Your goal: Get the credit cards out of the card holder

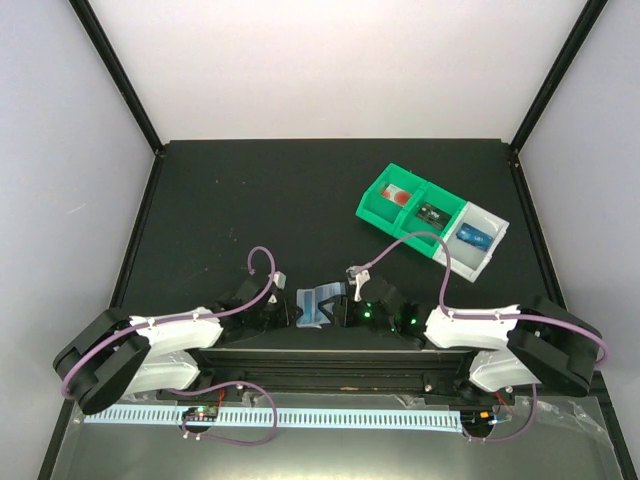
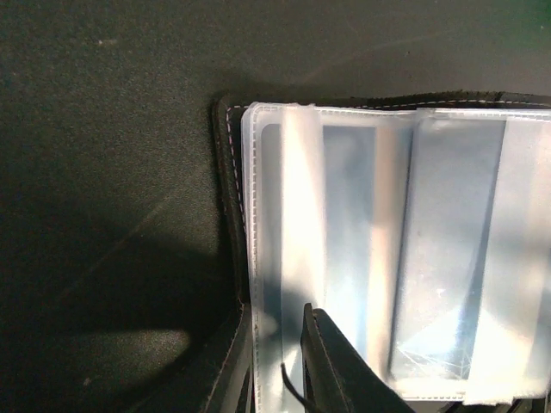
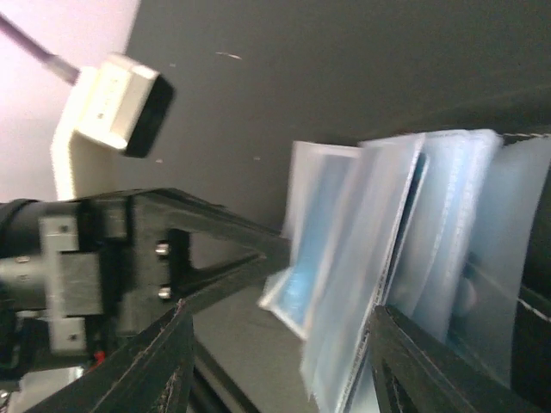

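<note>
Jaws of the left gripper (image 1: 288, 313), as I read them from its wrist camera, are nearly together, pinched on a translucent leaf of the card holder (image 2: 379, 249). One dark finger (image 2: 337, 372) lies on top of the leaf at its near edge; the other is at the holder's left edge. Jaws of the right gripper (image 3: 280, 344) stand apart, straddling the fanned leaves without closing on them.

Inside the pockets no credit cards show, only clear bluish plastic. I make out two sleeves side by side in the left wrist view, both seemingly empty. From above, the card holder lies open on the black table (image 1: 260, 200), just in front of the arm bases and directly between the two grippers, its dark stitched edge toward the left arm.

Further out, toward the far right of the table, a green-and-grey compartment tray (image 1: 372, 214) sits well apart from the holder. Its grey end compartment holds a blue card (image 1: 475, 237). The two green compartments hold a red-and-white item (image 1: 398, 195) and a small dark green item (image 1: 432, 212).
</note>
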`<move>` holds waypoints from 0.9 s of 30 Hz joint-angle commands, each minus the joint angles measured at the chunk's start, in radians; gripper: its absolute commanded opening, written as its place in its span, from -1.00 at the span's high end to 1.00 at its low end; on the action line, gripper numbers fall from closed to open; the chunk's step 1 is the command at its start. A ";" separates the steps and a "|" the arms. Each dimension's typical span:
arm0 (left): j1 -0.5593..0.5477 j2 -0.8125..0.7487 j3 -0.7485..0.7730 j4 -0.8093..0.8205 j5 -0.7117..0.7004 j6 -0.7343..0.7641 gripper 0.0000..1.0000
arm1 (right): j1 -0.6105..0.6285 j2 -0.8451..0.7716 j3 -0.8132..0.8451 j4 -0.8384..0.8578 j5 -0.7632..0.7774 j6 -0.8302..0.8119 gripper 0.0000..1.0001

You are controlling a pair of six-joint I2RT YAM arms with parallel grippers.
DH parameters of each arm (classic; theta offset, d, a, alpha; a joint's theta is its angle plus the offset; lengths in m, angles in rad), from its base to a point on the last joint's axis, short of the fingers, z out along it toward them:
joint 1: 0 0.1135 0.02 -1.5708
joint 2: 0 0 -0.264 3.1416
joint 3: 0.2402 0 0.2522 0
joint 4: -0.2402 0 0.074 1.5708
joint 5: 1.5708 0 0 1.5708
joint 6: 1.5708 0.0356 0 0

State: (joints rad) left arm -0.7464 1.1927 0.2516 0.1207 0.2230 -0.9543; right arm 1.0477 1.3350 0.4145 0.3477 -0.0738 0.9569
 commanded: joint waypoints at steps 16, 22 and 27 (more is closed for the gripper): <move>-0.025 0.009 0.015 -0.015 0.043 -0.008 0.63 | 0.020 0.037 0.041 0.053 -0.073 -0.006 -0.13; -0.025 -0.076 0.026 -0.087 0.010 -0.008 0.54 | 0.015 -0.018 0.086 -0.146 0.032 -0.100 -0.10; -0.024 -0.210 0.037 -0.137 -0.024 -0.010 0.26 | -0.014 -0.068 0.107 -0.300 0.109 -0.179 0.10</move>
State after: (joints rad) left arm -0.7673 1.0729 0.2535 0.0353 0.2314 -0.9569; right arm 1.0534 1.3117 0.4946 0.1799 -0.0547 0.8658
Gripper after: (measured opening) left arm 0.322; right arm 0.480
